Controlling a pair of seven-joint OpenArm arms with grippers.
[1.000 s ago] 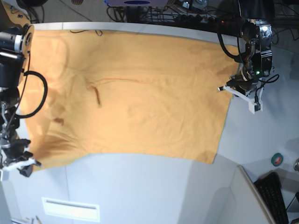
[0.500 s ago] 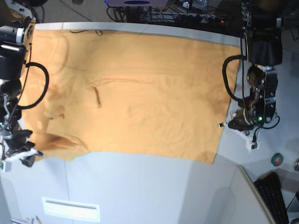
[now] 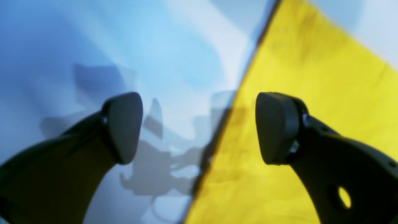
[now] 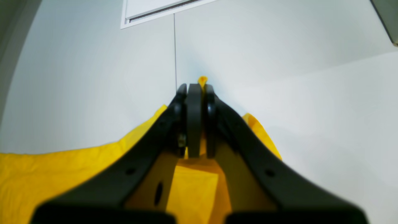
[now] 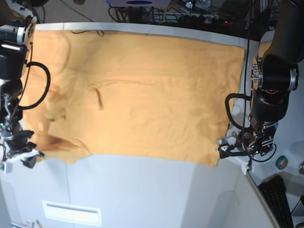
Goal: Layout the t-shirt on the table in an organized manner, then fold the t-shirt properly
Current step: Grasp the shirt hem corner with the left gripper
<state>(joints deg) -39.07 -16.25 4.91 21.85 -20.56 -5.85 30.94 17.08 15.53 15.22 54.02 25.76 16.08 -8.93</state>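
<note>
Item one: your large orange-yellow cotton t-shirt point(image 5: 137, 90) lies spread flat across the smooth off-white table point(image 5: 142, 190), filling its far half, with thin black marks near the far edge.

Item two: your left gripper point(image 3: 199, 127) hovers released, jaws wide apart, straddling the shirt's straight side edge above the table; nothing sits between the pads.

Item three: your right gripper point(image 4: 195, 119) is clenched on a corner of the shirt, a yellow tip poking past the black fingertips point(image 4: 194, 93).
</note>
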